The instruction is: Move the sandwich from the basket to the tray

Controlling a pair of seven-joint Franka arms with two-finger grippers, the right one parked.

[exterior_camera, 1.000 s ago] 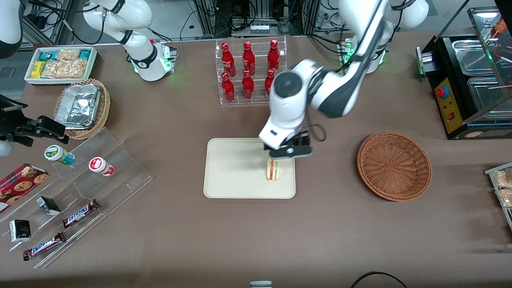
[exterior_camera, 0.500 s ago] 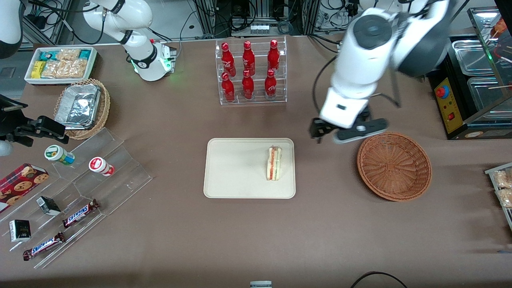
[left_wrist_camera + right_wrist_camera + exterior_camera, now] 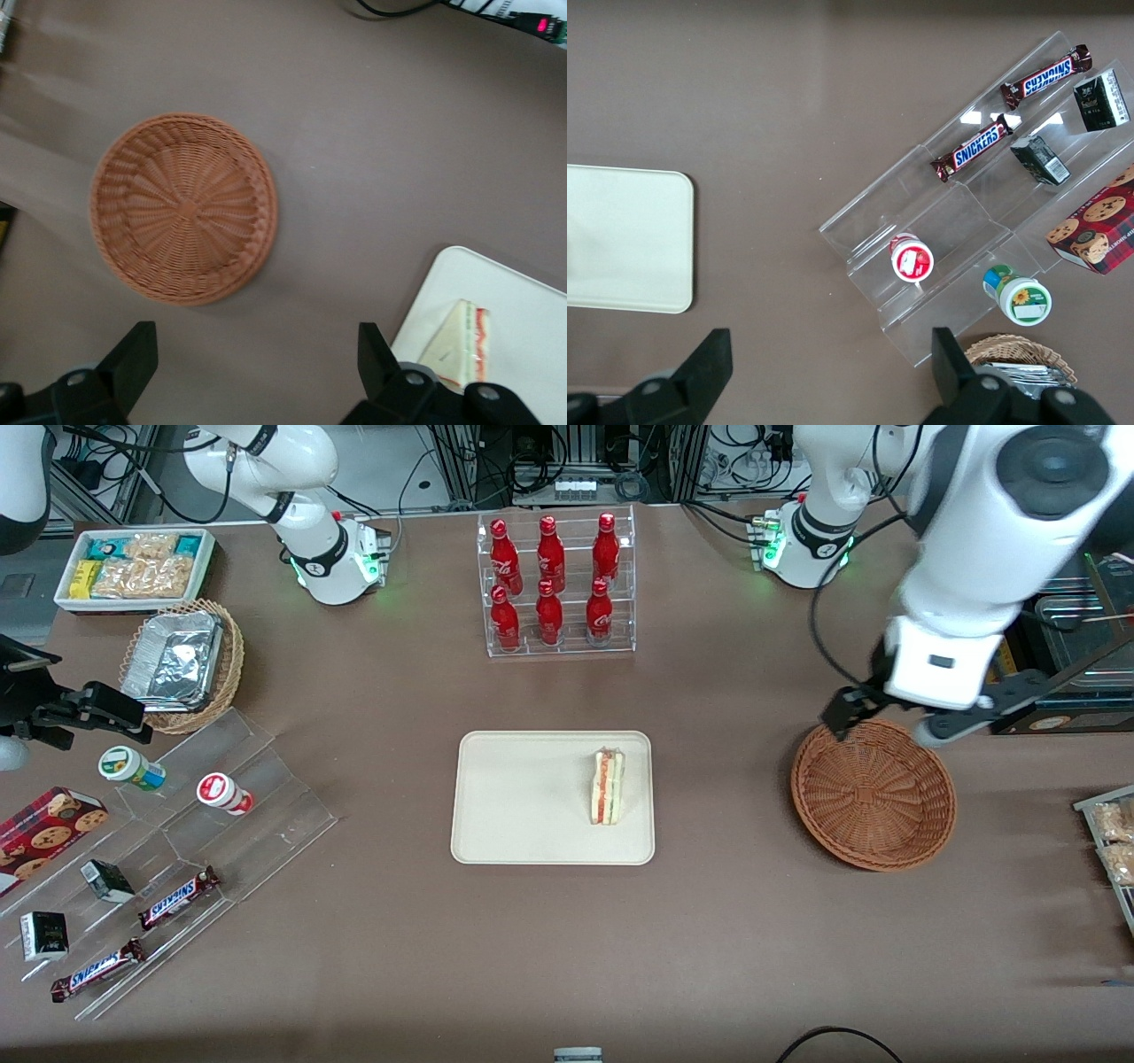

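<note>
The sandwich (image 3: 607, 786) stands on its edge on the cream tray (image 3: 523, 797), at about three o'clock on the tray's surface, close to the rim that faces the working arm's end of the table; its red and green filling runs as a stripe along the upturned cut side. The wrist camera shows the same wedge (image 3: 459, 343) lying on a corner of the tray (image 3: 523, 301). The reddish-brown wicker basket (image 3: 873, 794) sits on the brown table (image 3: 726, 939) well apart from the tray, toward the working arm's end, with nothing inside it; seen from the wrist, its woven bowl (image 3: 183, 220) is bare.

The left gripper (image 3: 895, 722) hangs above the basket's rim at roughly twelve o'clock, on the edge farther from the front camera. Its two black fingers (image 3: 133, 359) are spread wide apart and hold nothing. A clear rack of red cola bottles (image 3: 554, 584) stands farther from the front camera than the tray, at the tray's twelve o'clock.
</note>
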